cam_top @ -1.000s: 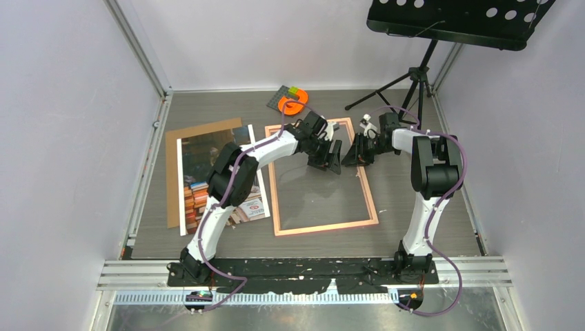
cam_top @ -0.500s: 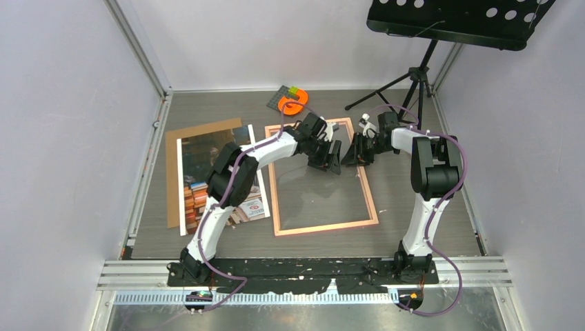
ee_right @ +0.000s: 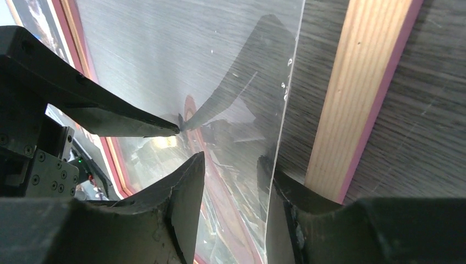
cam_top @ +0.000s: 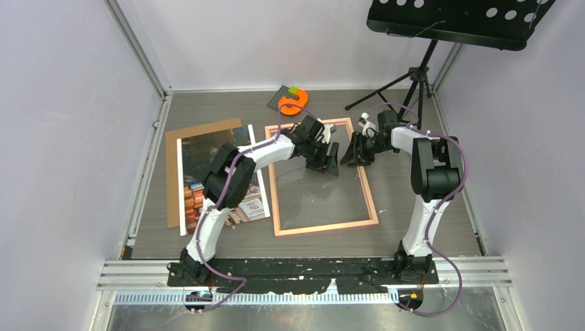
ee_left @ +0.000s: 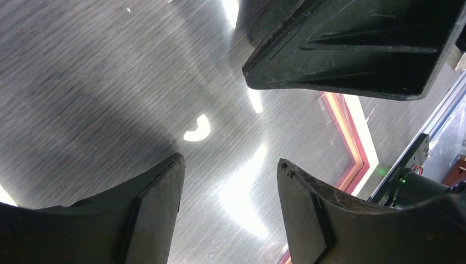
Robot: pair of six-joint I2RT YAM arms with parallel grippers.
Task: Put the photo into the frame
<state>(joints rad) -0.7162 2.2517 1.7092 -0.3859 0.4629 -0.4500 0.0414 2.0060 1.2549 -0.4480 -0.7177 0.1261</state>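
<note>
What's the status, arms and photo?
Left gripper: jaws open over pane. Right gripper: jaws open at pane edge. Photo flat left of frame, not in.

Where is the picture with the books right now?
In the top view, the photo lies flat on the left side of the table, on top of the brown board, just left of the pink frame.

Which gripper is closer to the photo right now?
Left. The left gripper hangs over the pane of the frame, a little to the right of the photo. The right gripper is farther right, by the frame's right rail.
</note>
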